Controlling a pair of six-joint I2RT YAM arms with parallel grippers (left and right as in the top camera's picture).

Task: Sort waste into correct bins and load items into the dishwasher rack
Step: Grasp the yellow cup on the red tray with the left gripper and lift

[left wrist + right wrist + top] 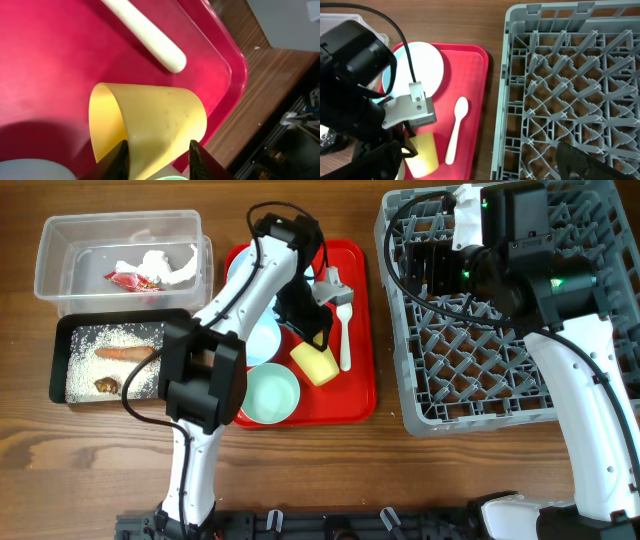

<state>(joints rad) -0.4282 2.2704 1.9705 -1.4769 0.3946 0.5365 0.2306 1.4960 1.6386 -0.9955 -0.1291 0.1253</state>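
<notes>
At the upper left of the overhead view the clear tub (70,250) holds the crumpled paper (160,268) and red wrapper scraps (130,279). Just below it the black tray (57,365) carries the rice-like grains (90,338), the sausage-like stick (125,352) and the dark lump (107,386), so the waste looks sorted, dry litter in one bin and food in the other. In the middle, the red serving tray (360,395) bears what is left to load: the pale blue plate (237,268) at its upper left, largely under the left arm, the light blue bowl (265,340), the mint green bowl (270,395) near its lower edge, the white spoon (345,330) towards the right, and the small yellow cup (315,364). The left hand (160,155) is down on the cup. Only the left wrist view shows the grip forming: the cup lies on its side, mouth to the frame's left, with both fingers still closing around its wall, a hold that would suit carrying it to the rack. The right wrist view adds the spoon lying free beside it. At the right the grey dishwasher rack (480,370) sits on the table (300,470), no dish visible in it. The right hand (432,265) hovers over its upper part, apparently waiting clear of the tray; it is fully open, and its own camera catches a dark finger at the lower left and lower right
</notes>
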